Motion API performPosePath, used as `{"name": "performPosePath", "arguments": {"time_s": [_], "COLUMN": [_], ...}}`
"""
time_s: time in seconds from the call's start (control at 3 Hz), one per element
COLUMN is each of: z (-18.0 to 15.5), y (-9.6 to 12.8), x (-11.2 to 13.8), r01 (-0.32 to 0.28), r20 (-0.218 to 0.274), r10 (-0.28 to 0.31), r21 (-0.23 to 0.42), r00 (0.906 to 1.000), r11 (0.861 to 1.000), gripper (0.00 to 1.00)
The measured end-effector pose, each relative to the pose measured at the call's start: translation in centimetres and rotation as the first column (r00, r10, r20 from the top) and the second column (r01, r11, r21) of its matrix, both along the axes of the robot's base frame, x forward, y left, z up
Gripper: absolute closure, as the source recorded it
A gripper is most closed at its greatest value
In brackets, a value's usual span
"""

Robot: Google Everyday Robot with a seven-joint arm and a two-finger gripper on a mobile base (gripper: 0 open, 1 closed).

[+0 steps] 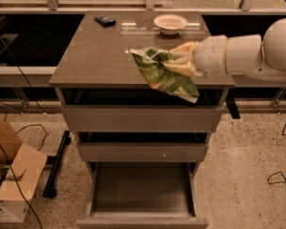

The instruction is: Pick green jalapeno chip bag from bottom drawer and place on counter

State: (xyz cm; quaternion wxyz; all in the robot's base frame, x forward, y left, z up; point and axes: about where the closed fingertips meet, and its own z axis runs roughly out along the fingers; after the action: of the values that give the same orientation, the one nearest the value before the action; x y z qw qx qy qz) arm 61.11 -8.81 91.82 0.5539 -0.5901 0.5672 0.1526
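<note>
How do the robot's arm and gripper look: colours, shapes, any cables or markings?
The arm is smooth glossy white: a thick cylinder with a large rounded joint at the right edge. No cables or markings show on it. The gripper, over the front right part of the counter, has two pale cream-yellow tapered fingers closed on the green jalapeno chip bag.
</note>
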Motion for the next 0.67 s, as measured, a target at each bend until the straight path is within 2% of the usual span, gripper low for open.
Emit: {"name": "performPosePath", "arguments": {"time_s": [0.33,0.67], "z": [5.1,7.4], "y": [0.1,0.3], "x": [2.6,5.4], "r01": [0.022,0.035], "r20": [0.119,0.176], "r10": [-0.011,-0.009], "r21": [-0.090,-0.144], "r00": [0.9929,0.9843], "r11": [0.996,0.989], "gripper": [1.00,1.00]}}
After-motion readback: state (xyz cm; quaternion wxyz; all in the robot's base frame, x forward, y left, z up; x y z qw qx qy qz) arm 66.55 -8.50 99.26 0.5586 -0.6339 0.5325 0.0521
